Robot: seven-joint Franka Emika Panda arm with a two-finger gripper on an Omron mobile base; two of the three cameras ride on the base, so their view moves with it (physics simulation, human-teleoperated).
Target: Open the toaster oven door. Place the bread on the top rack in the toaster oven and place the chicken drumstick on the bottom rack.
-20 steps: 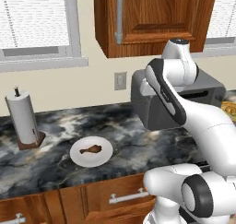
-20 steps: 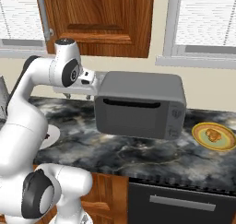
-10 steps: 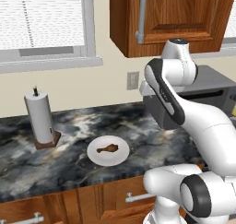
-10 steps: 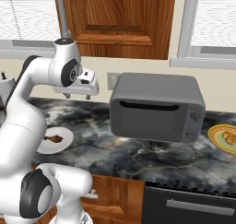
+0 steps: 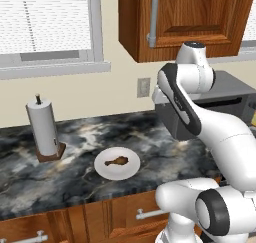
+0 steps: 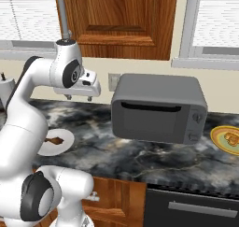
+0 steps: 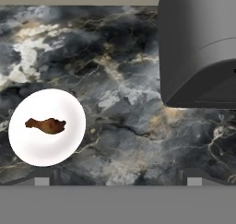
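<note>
Dark marbled stone made up the desk point(image 5: 75, 172) in this kitchen, with wooden drawers below, a wood cabinet point(image 6: 123, 20) on the wall above and blinds on the windows to both sides. Over by the wall on the left stood a paper towel holder point(image 5: 44, 129), and a wall outlet point(image 5: 143, 87) sat just behind the arm. So the toaster oven point(image 6: 161, 107) was parked on the desk with its door shut, the toaster oven door point(image 6: 149, 118) showing that long black handle slot along its top edge and knobs off to the right of it. As for the tool point(image 6: 78, 97), it was hanging up in the air beside the oven's left side, pointing down at the desk, not touching anything. From the right base view you could see its two little fingers spread far apart, pretty much as wide as they go, with nothing between them. In the hand view the tips sat way out at the bottom corners, same story, with bare stone under them. The chicken drumstick point(image 7: 46, 125) was lying on a white plate point(image 7: 64, 147) on the desk, left of the oven and well apart from it, closer to the front edge. Off on the far right of the desk there was a yellow plate point(image 6: 219, 139) with the bread point(image 6: 229, 138) on it, a small golden lump, just past the oven's right side.
</note>
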